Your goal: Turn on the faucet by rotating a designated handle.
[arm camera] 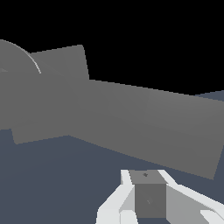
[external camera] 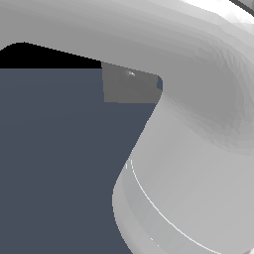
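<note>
In the wrist view the faucet's square grey plate stands upright, with its round dome at the picture's edge. The handle, a long flat grey bar, runs from the dome across the plate and well past it. My gripper sits just off the long side of the bar, near its outer half. Its fingers stand apart, with a grey block showing between them. In the exterior view only a small grey patch of the faucet shows behind the arm. The gripper is hidden there.
The large glossy white-and-grey robot arm fills most of the exterior view and blocks the work area. A flat dark blue-grey floor lies around the faucet, with black background beyond it.
</note>
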Controlling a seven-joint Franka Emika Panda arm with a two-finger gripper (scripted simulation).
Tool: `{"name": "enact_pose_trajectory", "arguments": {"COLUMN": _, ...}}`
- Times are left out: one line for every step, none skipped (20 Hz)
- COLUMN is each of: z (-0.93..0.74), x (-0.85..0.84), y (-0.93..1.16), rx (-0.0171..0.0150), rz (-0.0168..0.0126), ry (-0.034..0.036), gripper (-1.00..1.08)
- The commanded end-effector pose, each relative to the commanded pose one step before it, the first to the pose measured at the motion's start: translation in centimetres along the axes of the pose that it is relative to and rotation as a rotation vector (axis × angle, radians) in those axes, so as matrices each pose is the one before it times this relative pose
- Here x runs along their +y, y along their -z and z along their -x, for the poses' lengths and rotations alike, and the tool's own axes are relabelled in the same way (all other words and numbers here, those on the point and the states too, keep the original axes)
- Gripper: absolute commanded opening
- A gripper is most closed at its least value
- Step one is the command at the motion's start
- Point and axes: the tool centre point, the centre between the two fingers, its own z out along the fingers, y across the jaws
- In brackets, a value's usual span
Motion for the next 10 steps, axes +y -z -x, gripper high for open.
{"name": "enact_pose_trajectory", "arguments": {"z": -1.099, "x": 0.176, "y": -0.011, "rx": 0.00312, "rz": -0.00018, "ry": 0.00909, "gripper": -1.0}}
{"name": "enact_pose_trajectory", "arguments": {"z": -0.431, "x": 0.07, "y": -0.007, "rx": 0.00129, "rz": -0.00014, "ry": 0.00384, "gripper": -1.0}}
{"name": "enact_pose_trajectory", "arguments": {"z": -0.428, "x": 0.069, "y": -0.007, "rx": 0.00129, "rz": -0.00014, "ry": 0.00384, "gripper": -1.0}}
{"name": "enact_pose_trajectory", "arguments": {"z": -0.425, "x": 0.069, "y": -0.007, "rx": 0.00127, "rz": -0.00014, "ry": 0.00379, "gripper": -1.0}}
{"name": "enact_pose_trajectory", "arguments": {"z": -0.421, "x": 0.068, "y": -0.007, "rx": 0.00126, "rz": -0.00014, "ry": 0.00376, "gripper": -1.0}}
{"name": "enact_pose_trajectory", "arguments": {"z": -0.419, "x": 0.067, "y": -0.007, "rx": 0.00126, "rz": -0.00014, "ry": 0.00376, "gripper": -1.0}}
{"name": "enact_pose_trajectory", "arguments": {"z": -0.415, "x": 0.067, "y": -0.007, "rx": 0.00124, "rz": -0.00014, "ry": 0.0037, "gripper": -1.0}}
{"name": "enact_pose_trajectory", "arguments": {"z": -0.412, "x": 0.067, "y": -0.007, "rx": 0.00123, "rz": -0.00014, "ry": 0.00367, "gripper": -1.0}}
{"name": "enact_pose_trajectory", "arguments": {"z": -0.409, "x": 0.066, "y": -0.007, "rx": 0.00123, "rz": -0.00015, "ry": 0.00367, "gripper": -1.0}}
{"name": "enact_pose_trajectory", "arguments": {"z": -0.405, "x": 0.066, "y": -0.007, "rx": 0.00121, "rz": -0.00014, "ry": 0.00361, "gripper": -1.0}}
